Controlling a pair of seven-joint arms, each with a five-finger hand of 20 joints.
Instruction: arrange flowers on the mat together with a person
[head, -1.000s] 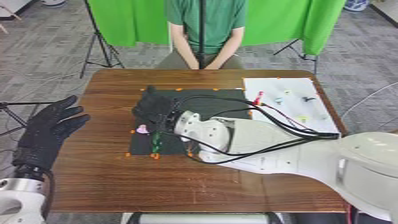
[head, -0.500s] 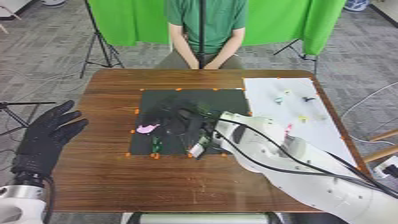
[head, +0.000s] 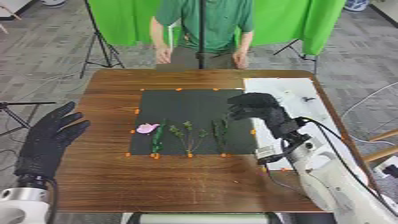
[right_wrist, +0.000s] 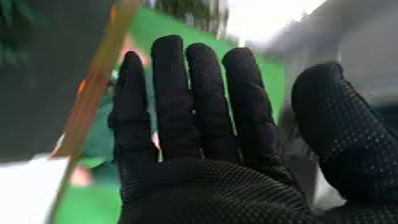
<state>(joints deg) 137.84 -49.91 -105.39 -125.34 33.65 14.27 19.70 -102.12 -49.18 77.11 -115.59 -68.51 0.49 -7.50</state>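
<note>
Right hand (head: 255, 101) over mat's edge (head: 191, 106), one pink flower (head: 147, 128), three green sprigs (head: 157, 140)

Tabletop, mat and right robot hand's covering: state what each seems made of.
The brown tabletop looks like wood, or wood-print laminate, with streaky grain. The dark rectangular mat looks matte, with an even, dull surface; felt or card, I can't tell which. The black glove on the right robot hand seems to be textured fabric, judging by its fine dimpled mesh.
</note>
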